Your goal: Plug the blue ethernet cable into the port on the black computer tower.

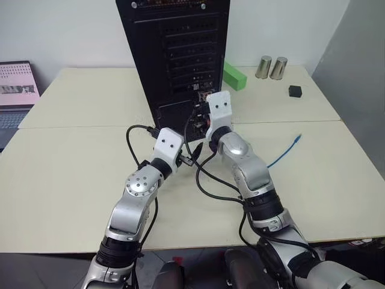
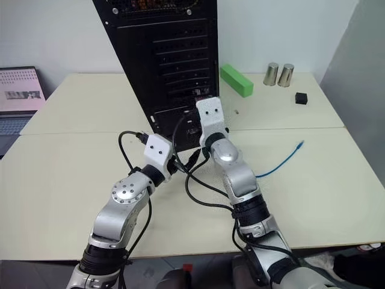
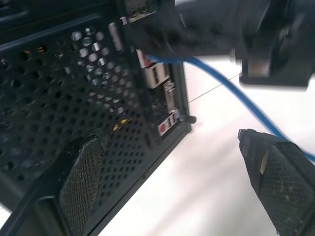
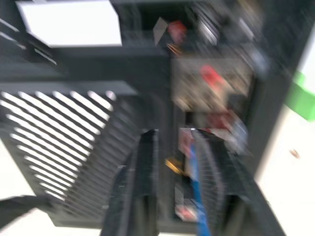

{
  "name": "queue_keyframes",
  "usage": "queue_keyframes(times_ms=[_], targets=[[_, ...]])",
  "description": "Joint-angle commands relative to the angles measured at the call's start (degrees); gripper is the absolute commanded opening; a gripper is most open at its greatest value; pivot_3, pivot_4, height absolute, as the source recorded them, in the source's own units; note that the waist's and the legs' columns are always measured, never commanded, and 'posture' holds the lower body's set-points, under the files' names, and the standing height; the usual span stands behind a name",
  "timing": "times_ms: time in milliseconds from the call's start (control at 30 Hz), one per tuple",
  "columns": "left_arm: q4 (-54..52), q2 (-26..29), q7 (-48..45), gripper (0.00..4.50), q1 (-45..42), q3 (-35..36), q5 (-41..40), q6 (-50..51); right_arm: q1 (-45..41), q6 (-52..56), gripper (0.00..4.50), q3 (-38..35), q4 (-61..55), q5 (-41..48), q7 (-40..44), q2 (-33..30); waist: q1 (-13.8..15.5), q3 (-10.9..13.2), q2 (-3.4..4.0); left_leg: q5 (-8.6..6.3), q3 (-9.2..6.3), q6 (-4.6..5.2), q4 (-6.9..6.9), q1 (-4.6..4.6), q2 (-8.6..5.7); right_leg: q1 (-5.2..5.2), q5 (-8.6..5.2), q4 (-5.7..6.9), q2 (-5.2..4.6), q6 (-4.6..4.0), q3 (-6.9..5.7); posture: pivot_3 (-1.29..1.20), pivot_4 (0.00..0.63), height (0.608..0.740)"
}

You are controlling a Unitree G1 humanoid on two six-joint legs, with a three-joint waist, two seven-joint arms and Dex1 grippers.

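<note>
The black computer tower point(image 1: 174, 36) stands upright at the back of the table, its rear panel facing me. The blue ethernet cable point(image 1: 281, 154) lies across the table on the right; in the left wrist view the blue ethernet cable point(image 3: 231, 88) runs up to the connector strip point(image 3: 158, 73). The port is hidden behind the plug and my right gripper point(image 1: 199, 116). My right gripper point(image 4: 174, 133) is at the strip, fingers parted, with the cable point(image 4: 195, 172) lying against one finger point(image 4: 216, 182). My left gripper point(image 3: 170, 137) hangs wide open just below, holding nothing.
A green block point(image 1: 235, 76), two metal cups point(image 1: 271, 67) and a small black cube point(image 1: 295, 91) sit behind and to the right of the tower. A laptop point(image 1: 15, 90) is at the far left. Black arm cables point(image 1: 207, 180) loop between my arms.
</note>
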Motion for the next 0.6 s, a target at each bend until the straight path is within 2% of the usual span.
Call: queue_keyframes(times_ms=[33, 233, 333, 367, 600], targets=[[-1.1, 0.4, 0.7, 4.5, -0.3, 1.2, 0.8, -1.1, 3.6, 1.1, 2.32, -0.3, -7.0, 0.3, 1.9, -1.8, 0.2, 0.0, 0.0, 0.0, -0.05, 0.0, 0.01, -0.08, -0.03, -0.01, 0.07, -0.08, -0.03, -0.11, -0.04, 0.0, 0.15, 0.74], [-1.4, 1.5, 0.4, 4.5, -0.3, 2.7, 0.9, -0.1, 10.8, 7.2, 3.66, 0.3, -19.2, 1.5, 5.4, -6.7, 1.6, 0.0, 0.0, 0.01, -0.14, -0.02, 0.05, -0.31, -0.14, 0.0, 0.11, -0.44, -0.18, -0.07, -0.13, 0.0, 0.15, 0.74], [-1.8, 2.8, -1.5, 4.5, -0.1, 4.4, -0.9, 1.5, 13.1, 9.7, 4.3, -2.4, -25.9, 3.2, 9.3, -12.2, 1.8, 0.0, 0.0, 0.01, -0.16, -0.02, 0.05, -0.31, -0.13, 0.0, 0.1, -0.43, -0.18, -0.07, -0.16, 0.0, 0.15, 0.74], [-2.1, 3.7, -2.3, 4.5, -0.1, 4.8, -1.1, 1.9, 13.6, 10.4, 4.41, -3.7, -27.4, 3.9, 10.4, -14.0, 1.8, 0.0, 0.0, 0.01, -0.17, -0.02, 0.06, -0.31, -0.13, 0.0, 0.1, -0.43, -0.16, -0.06, -0.18, 0.0, 0.15, 0.74], [-2.6, 11.3, -11.4, 4.5, -1.9, 8.9, -7.4, 4.5, 17.7, 12.3, 4.41, -12.9, -32.0, 14.0, 25.1, -28.8, 1.8, 0.0, 0.0, 0.01, -0.18, -0.01, 0.08, -0.25, -0.11, 0.09, -0.08, -0.45, -0.1, 0.21, -0.24, 0.0, 0.15, 0.74]])
